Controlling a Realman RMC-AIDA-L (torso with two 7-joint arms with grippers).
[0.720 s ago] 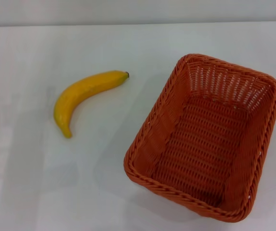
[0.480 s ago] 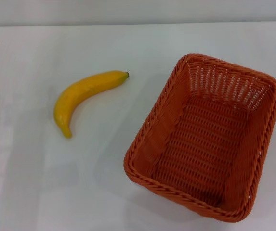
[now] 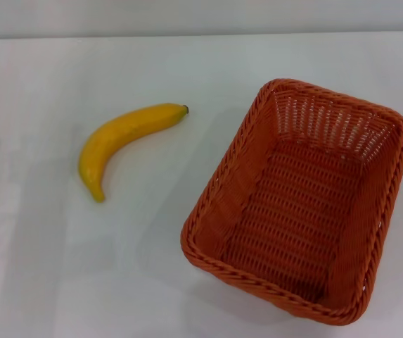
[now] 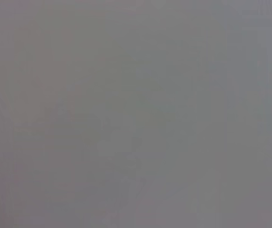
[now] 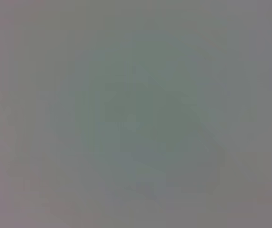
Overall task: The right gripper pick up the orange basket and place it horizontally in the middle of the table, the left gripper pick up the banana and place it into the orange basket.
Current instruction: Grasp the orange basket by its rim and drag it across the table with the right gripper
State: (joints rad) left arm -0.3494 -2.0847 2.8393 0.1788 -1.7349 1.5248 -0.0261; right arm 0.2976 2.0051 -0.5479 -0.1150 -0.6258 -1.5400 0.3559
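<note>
From my head camera I see the orange basket [image 3: 298, 204] sitting on the white table [image 3: 39, 282], its open top facing up and its long side running at a slant, from the near edge of the table away toward the back and the robot's right. Nothing lies inside it; I can see the woven floor and the lattice walls all the way round.

The banana [image 3: 120, 141] lies flat on the table to the left of the basket, well apart from it. Its dark tip points toward the basket's far corner, and its curved body bends back toward the near-left, ending in the stem.

Neither the left gripper nor the right gripper appears in the head camera, so I cannot tell whether either one is released or clenched, and nothing is in their grasp that I can see. Both wrist cameras give me only a flat grey field with no object that I can make out.
</note>
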